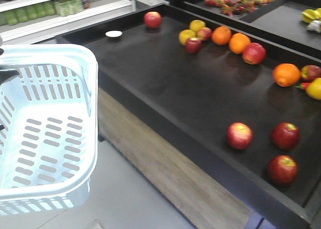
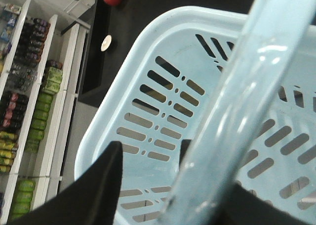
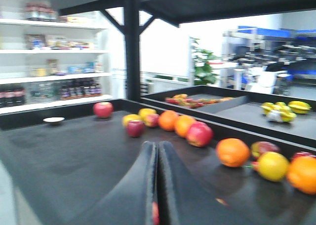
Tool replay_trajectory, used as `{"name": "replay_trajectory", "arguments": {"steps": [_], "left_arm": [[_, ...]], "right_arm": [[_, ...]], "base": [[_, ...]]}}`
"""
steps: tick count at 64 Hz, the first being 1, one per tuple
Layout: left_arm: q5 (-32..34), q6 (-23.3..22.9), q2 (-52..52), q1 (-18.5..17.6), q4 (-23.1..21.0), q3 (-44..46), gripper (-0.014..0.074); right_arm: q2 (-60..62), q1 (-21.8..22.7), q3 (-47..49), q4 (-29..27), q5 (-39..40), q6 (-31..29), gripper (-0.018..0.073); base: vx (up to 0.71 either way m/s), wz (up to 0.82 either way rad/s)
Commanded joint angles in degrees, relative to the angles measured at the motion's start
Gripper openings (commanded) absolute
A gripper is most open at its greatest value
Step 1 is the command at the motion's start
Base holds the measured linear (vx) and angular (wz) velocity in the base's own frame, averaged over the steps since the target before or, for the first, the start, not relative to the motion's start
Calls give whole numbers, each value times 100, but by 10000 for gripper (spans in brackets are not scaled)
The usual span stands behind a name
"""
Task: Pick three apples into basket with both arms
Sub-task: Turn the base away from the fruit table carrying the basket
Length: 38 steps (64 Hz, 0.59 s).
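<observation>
- The room is a shop: white shelves (image 2: pixel 34 111) stocked with bottles stand along the wall. The floor is grey, with a wood-grain strip (image 1: pixel 165 163) under the front edge of the worktop.
- The worktop (image 1: pixel 165 83) is a wide, matte black tray with a raised rim. A second black tray (image 1: pixel 281 18) lies behind it.
- The basket (image 1: pixel 45 133), pale blue-white with slotted sides, hangs off the worktop's left end, over the floor. It has nothing inside.
- The left end effector (image 2: pixel 150 146) is at the basket. The handle (image 2: pixel 232 111) crosses over its dark fingers, but I cannot tell whether it is clenched.
- The right end effector (image 3: pixel 157 145) is clenched, fingers pressed together above the worktop, grasping nothing I can make out.
- Near the front right rim of the worktop lie a yellow-streaked apple (image 1: pixel 239 135) and a maroon apple (image 1: pixel 285 135) beside it. A second maroon apple (image 1: pixel 282 169) lies closest to the rim.
- Oranges (image 1: pixel 221 35), more apples and some yellow fruit line the back rim.
- A small white dish (image 1: pixel 114 33) sits at the far left corner.
</observation>
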State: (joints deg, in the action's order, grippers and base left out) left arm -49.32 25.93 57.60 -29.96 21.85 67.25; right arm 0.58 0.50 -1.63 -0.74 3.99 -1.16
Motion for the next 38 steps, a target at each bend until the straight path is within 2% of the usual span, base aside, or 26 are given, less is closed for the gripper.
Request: {"name": "replay_trajectory", "arguments": {"steps": [1, 38], "left_arm": [[479, -76, -103, -3, 111, 193, -7], [479, -76, -103, -3, 111, 193, -7]], "right_arm": [[66, 3, -81, 36, 405, -22, -9], [66, 3, -81, 36, 405, -22, -9]], "base": [[-9, 46], [-5, 51]]}}
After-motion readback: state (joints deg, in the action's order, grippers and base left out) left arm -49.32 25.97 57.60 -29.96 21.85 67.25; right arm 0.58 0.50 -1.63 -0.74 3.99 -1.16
